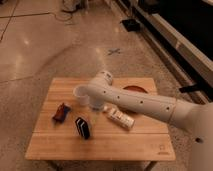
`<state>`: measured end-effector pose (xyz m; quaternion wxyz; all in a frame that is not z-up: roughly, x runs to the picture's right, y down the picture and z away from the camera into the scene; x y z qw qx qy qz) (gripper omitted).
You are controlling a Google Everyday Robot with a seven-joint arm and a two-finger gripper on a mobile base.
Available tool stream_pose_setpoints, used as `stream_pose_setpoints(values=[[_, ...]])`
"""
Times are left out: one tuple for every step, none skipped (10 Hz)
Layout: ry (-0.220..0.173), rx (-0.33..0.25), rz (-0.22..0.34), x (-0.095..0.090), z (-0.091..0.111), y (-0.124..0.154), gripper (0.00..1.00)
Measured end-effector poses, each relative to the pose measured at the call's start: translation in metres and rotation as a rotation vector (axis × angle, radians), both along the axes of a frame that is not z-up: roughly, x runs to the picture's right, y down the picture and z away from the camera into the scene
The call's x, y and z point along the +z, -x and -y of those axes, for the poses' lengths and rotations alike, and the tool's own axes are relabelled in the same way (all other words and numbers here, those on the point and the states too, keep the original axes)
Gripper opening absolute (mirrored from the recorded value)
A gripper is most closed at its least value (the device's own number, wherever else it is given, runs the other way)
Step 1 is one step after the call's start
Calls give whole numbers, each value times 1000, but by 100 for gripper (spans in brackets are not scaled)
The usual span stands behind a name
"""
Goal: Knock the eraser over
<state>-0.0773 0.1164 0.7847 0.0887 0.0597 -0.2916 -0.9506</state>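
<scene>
1. A wooden table stands on a speckled floor.
2. The eraser, black with a pale band, stands near the table's front left.
3. A red-and-dark object lies left of it; a white bottle lies right.
4. The gripper hangs beside a white cup, behind the eraser.

Eraser: small black block, pale band along one face. Stands upright, slightly angled, on the wooden surface, near-left of centre. Gripper hangs just beyond it slightly to the right, apart.
</scene>
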Motion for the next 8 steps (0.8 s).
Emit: stream_pose_setpoints(values=[[-5, 1, 3, 1, 3, 8, 80], [-7, 2, 8, 0, 4, 15, 80], [0, 3, 17, -5, 0, 25, 80], [14, 7, 22, -10, -6, 29, 80], [38, 11, 29, -18, -18, 31, 80], [64, 16, 33, -25, -31, 28, 80], [77, 17, 36, -29, -39, 26, 80], [91, 18, 40, -32, -46, 23, 80]])
